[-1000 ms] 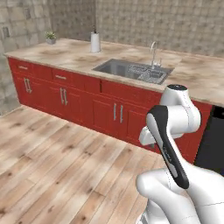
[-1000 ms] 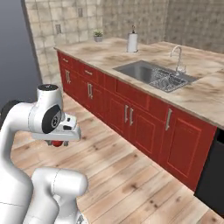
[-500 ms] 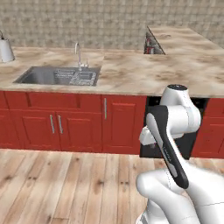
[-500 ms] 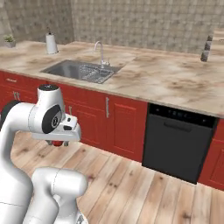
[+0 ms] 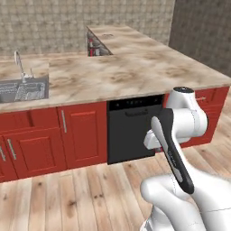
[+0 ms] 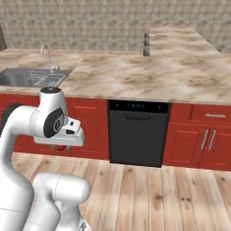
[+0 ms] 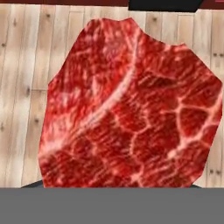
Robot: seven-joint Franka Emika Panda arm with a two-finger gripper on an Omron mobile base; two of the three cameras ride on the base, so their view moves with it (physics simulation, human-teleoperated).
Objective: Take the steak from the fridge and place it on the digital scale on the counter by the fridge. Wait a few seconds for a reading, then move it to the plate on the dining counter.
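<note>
The steak (image 7: 131, 105), red with pale marbling, sits right in front of the hand camera and hides both fingertips; wooden floor shows around it. In the right base view a sliver of the steak (image 6: 59, 147) peeks out under the white hand, where my gripper (image 6: 60, 145) is shut on it and points down, tucked close to the arm above the floor. In the left base view the hand (image 5: 154, 138) is mostly hidden behind the forearm.
Ahead runs a beige marbled counter (image 5: 126, 74) over red cabinets (image 6: 198, 140), with a black dishwasher (image 6: 137, 131) in the middle. A steel sink (image 5: 22, 88) with a faucet lies at the left. Open wooden floor (image 6: 158, 194) lies in front.
The whole scene has slid left as the base turned: the sink moved from the centre to the left edge and the dishwasher came into view. The arm keeps its tucked pose with the steak.
</note>
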